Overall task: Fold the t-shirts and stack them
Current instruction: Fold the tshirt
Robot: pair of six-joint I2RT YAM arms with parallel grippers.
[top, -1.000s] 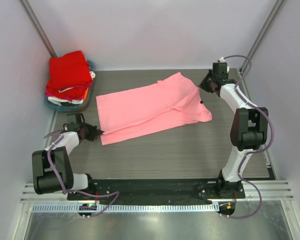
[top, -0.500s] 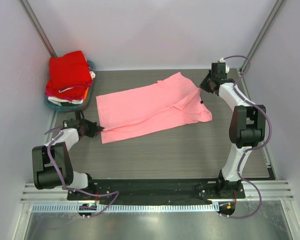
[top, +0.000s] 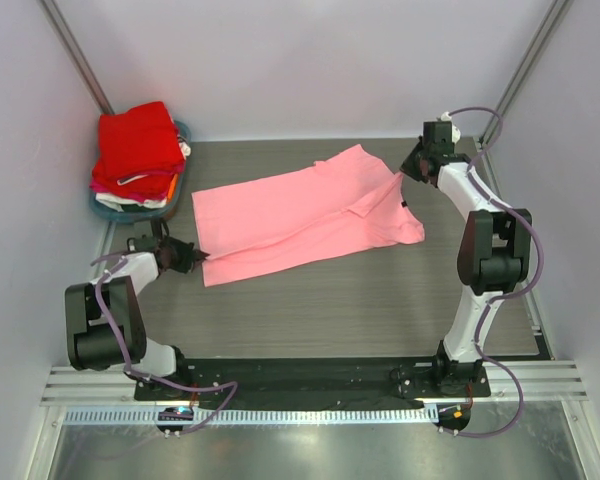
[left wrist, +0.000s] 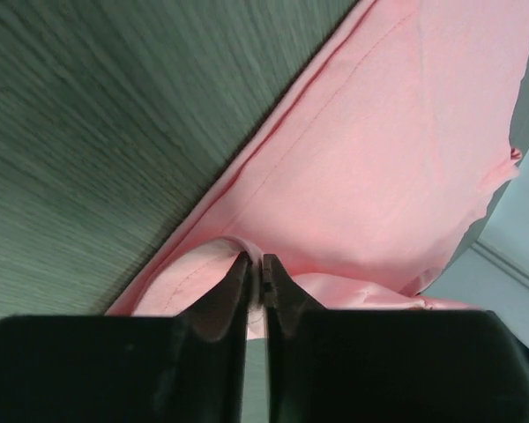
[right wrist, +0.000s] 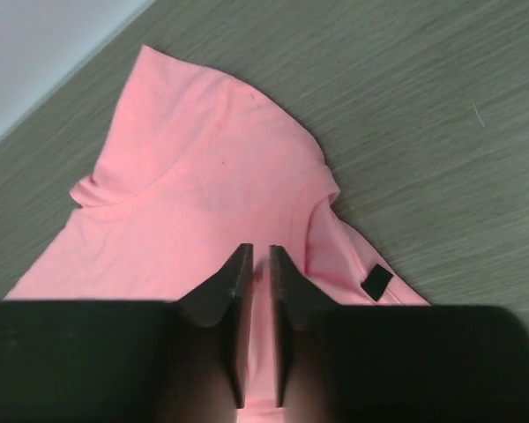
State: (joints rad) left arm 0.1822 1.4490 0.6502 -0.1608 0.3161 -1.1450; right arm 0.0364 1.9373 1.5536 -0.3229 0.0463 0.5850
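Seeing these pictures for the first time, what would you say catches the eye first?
The light pink t-shirt lying across the middle of the table draws the eye first. The left gripper pinches its near-left hem, and the right gripper is slightly open above its far-right collar end. In the far-left corner sits a pile of folded shirts, topped by a bright red t-shirt.

The table [top: 320,300] is dark grey with thin wood lines and fills the middle of the frame. Plain white walls [top: 280,60] stand around it. A thin metal post [top: 75,55] leans in the upper left, another post [top: 526,60] in the upper right. A shiny metal rail [top: 310,414] runs along the bottom.
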